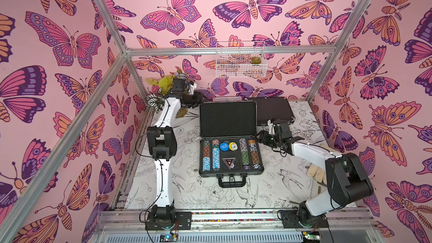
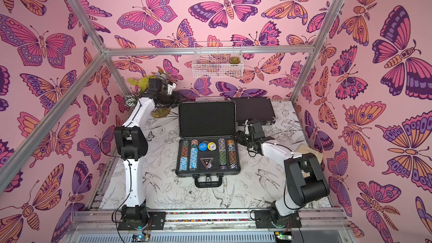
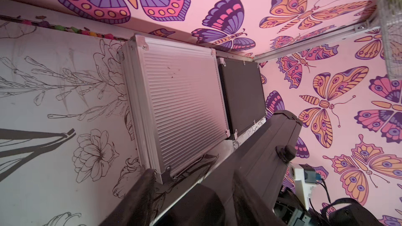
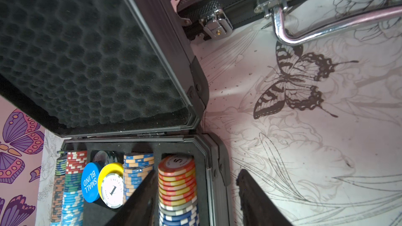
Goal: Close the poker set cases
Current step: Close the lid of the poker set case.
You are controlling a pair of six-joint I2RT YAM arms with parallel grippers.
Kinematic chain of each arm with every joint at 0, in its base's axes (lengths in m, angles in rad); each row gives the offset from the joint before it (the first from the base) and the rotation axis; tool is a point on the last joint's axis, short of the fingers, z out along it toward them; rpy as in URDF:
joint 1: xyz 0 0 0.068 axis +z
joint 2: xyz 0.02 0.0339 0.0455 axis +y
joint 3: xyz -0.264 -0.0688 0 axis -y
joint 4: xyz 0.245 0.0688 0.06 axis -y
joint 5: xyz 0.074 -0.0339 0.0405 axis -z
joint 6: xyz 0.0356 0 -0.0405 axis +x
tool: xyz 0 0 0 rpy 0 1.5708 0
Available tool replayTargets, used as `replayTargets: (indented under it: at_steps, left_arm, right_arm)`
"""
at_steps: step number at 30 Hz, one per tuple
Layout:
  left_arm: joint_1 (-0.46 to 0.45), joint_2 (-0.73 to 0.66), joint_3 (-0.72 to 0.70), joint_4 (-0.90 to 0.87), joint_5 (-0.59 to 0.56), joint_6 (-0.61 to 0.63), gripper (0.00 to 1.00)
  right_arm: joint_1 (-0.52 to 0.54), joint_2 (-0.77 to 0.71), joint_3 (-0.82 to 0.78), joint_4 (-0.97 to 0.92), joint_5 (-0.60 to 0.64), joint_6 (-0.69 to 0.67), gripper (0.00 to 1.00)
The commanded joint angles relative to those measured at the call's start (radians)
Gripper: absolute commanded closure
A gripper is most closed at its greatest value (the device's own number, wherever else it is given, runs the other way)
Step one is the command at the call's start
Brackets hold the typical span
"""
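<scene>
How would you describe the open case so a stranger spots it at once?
Start at the table with bird drawings; the open case sits in its middle. Unlike the silver case and dark case shut by the back wall, its padded lid stands up and coloured chips show.

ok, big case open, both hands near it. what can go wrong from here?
Right hand sits open astride the case's right wall, a finger over the chips: the lid could come down on it.
Left hand is at one upper corner of the lid: an off-centre push might skew the case.
</scene>
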Motion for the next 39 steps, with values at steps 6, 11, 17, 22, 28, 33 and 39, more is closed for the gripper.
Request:
replayTargets:
  at_steps: [6, 11, 17, 22, 28, 33, 39]
  left_arm:
    - [-0.032, -0.244, -0.297, 0.084, 0.116, -0.020, 0.44]
    - [-0.038, -0.397, -0.512, 0.189, 0.098, -0.054, 0.45]
    - [-0.043, -0.543, -0.730, 0.328, 0.080, -0.114, 0.45]
    - [-0.064, -0.626, -0.831, 0.355, 0.057, -0.117, 0.45]
    - [-0.088, -0.712, -0.921, 0.353, -0.035, -0.106, 0.44]
    - [-0.091, -0.753, -0.949, 0.332, -0.063, -0.092, 0.45]
    - [-0.091, -0.817, -0.964, 0.279, -0.142, -0.059, 0.44]
  right_arm:
    - [0.006, -0.022, 0.005, -0.020, 0.005, 0.000, 0.39]
    - [0.006, -0.046, 0.000, -0.014, 0.027, 0.017, 0.39]
    - [-0.001, -0.070, -0.005, -0.001, 0.042, 0.047, 0.38]
    - [-0.011, -0.106, -0.031, 0.018, 0.055, 0.086, 0.38]
    - [-0.015, -0.167, -0.070, 0.035, 0.062, 0.123, 0.38]
    - [-0.014, -0.218, -0.105, 0.036, 0.053, 0.138, 0.39]
    - [-0.013, -0.243, -0.148, 0.073, 0.014, 0.178, 0.38]
